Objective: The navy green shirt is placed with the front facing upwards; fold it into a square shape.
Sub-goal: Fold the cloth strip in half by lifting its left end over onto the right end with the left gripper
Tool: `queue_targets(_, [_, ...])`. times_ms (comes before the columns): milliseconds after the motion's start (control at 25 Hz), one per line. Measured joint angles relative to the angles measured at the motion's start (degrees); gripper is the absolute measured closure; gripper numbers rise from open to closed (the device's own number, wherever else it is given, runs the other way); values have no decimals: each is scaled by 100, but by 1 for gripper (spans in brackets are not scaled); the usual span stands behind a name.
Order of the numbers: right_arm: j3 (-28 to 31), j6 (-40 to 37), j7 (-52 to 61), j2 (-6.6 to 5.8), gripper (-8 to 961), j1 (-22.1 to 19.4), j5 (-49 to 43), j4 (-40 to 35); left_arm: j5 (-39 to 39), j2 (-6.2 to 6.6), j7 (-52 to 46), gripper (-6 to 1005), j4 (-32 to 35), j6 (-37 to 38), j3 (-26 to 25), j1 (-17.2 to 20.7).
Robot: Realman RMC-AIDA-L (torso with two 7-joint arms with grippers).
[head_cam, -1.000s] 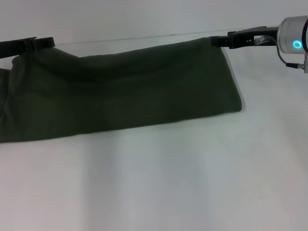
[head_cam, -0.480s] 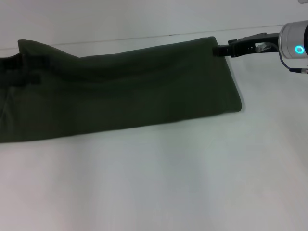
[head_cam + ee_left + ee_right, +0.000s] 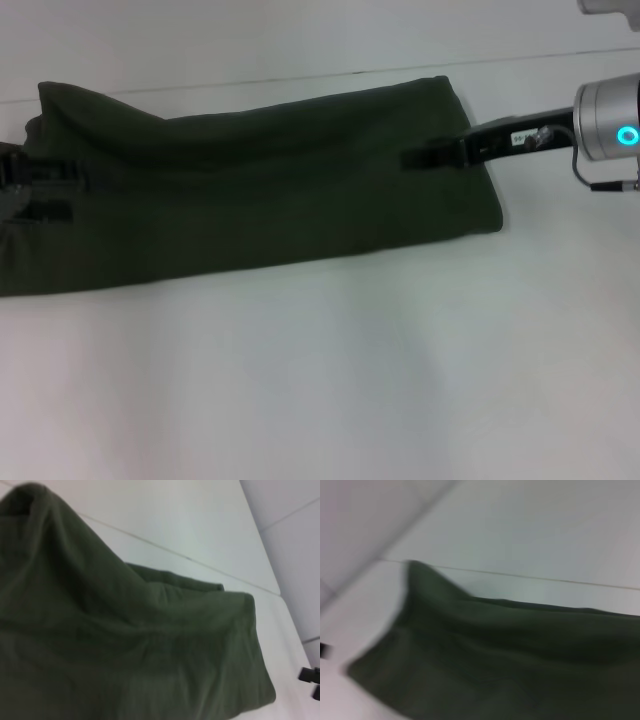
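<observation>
With the navy green shirt [image 3: 260, 185] folded into a long band, left gripper [image 3: 40, 190] and right gripper [image 3: 425, 158] hover over its ends, presumably for the next fold; left gripper open, right gripper part open.

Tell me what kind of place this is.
Probably a lab or test bench for robot cloth folding, not a home. A bare white table holds only the navy green shirt, folded into a long band, with the left gripper and right gripper over its two ends.
</observation>
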Motion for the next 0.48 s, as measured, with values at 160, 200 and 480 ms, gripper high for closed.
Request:
queue_targets(160, [140,-544,-278,4,386,-149,545,18,34,1,109,140,24,80,2,40])
queue_targets(200, [158,-569,-306,4,386,-184,605,21,31,2,137,140,42,63,-2,56])
queue_targets(480, [200,-217,442,-200,384,-222,188,329,59,87,158,141,347,-38,28,81])
